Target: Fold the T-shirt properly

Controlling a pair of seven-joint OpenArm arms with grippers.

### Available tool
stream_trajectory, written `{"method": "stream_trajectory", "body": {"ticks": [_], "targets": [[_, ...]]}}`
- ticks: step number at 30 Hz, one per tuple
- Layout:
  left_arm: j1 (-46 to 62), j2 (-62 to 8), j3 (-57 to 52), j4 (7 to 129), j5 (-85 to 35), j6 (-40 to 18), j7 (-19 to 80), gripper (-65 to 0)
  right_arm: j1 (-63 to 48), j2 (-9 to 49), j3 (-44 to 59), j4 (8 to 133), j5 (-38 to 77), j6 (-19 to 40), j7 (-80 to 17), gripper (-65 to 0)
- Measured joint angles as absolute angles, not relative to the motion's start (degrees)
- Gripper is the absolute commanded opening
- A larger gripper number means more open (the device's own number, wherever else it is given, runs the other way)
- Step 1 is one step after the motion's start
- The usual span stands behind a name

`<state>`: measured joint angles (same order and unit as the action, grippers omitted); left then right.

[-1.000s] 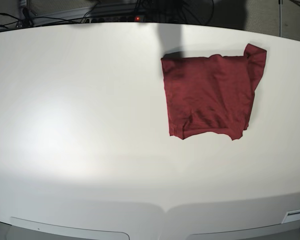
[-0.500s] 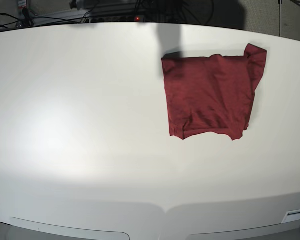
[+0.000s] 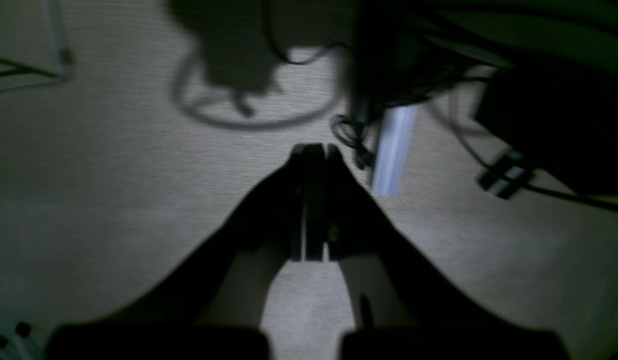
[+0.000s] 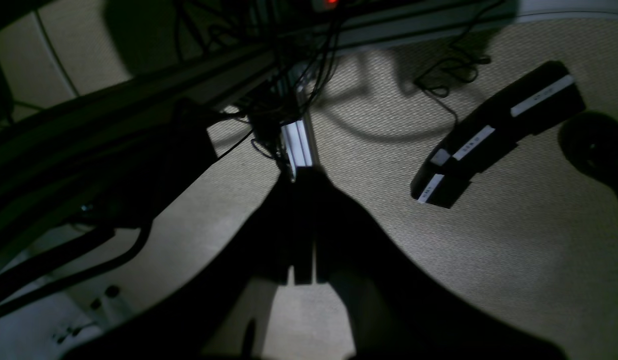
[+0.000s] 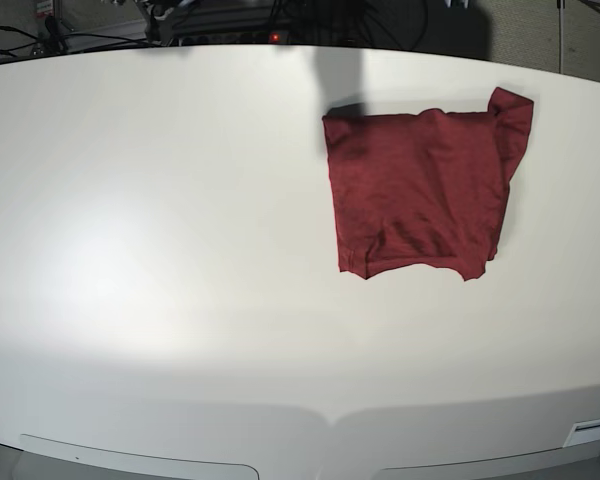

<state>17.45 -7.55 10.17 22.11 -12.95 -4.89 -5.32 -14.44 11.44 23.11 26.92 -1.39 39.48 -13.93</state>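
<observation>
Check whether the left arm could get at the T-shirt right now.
Probably yes. The T-shirt lies alone on the white table, nothing on or beside it. The left claw is shut over the carpeted floor, so the arm must swing back first.

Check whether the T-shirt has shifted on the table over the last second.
No. In the base view the T-shirt lies folded in the same spot, its top edge equally close to the table's far edge, with the same outline.
</observation>
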Motion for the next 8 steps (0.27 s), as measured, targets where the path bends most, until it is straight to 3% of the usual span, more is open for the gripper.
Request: {"method": "stream_trajectory", "body": {"ticks": [8], "targets": [[17.47,-7.18,10.17,22.11,-12.95,-4.71,-5.69,-65.0,-13.65,11.44,23.11,26.76,-1.39,39.48,-13.43,-65.0]]}}
